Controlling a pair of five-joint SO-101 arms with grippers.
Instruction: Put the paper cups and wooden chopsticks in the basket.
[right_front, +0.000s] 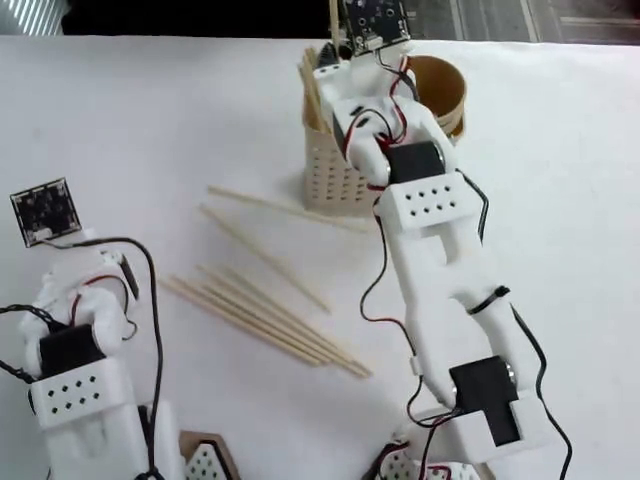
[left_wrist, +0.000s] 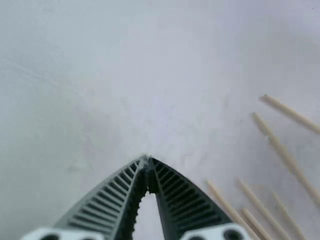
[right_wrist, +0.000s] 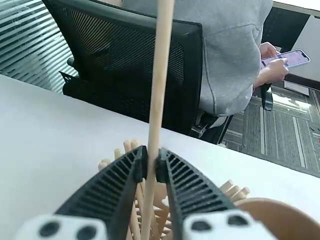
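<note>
A white perforated basket (right_front: 330, 180) stands at the table's far middle with several wooden chopsticks (right_wrist: 131, 148) standing in it. My right gripper (right_wrist: 151, 161) is over the basket, shut on one upright chopstick (right_wrist: 160, 75), whose top also shows in the high view (right_front: 334, 22). A brown paper cup (right_front: 445, 92) sits right of the basket, partly behind the right arm; whether it is inside the basket I cannot tell. Several chopsticks (right_front: 265, 320) lie loose mid-table, two more (right_front: 262, 252) nearer the basket. My left gripper (left_wrist: 148, 161) is shut and empty over bare table, left of the loose chopsticks (left_wrist: 282, 150).
The right arm (right_front: 440, 260) stretches from the near right edge up to the basket. The left arm (right_front: 70, 350) sits at the near left. The table's far edge (right_front: 150, 38) runs just behind the basket. Bare white table (right_front: 130, 130) spreads across the left side.
</note>
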